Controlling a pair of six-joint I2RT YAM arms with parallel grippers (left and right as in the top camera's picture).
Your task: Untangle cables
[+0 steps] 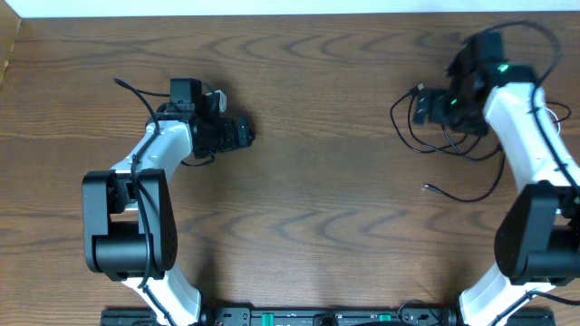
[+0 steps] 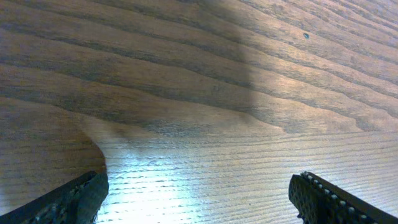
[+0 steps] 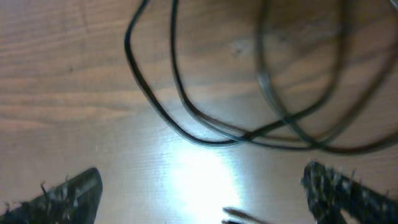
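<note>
Black cable coiled loosely beside the open right hand

Overhead: the black cable (image 1: 441, 148) lies on the table (image 1: 308, 190) just beside the right hand (image 1: 420, 101), well apart from the left hand (image 1: 246, 134). Left wrist: left hand (image 2: 199, 199) spread wide over wood grain, gripping nothing. Right wrist: right hand (image 3: 199, 193) spread wide and empty, with the cable loops (image 3: 211, 143) just ahead.

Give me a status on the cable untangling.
Done: nothing I can confirm; the black cable lies in overlapping loops by the right tool. In hand: nothing, since the right tool and left tool are both open, the left over bare table. Left: separate those loops; I can also make out part of a white cable by the right arm.
</note>
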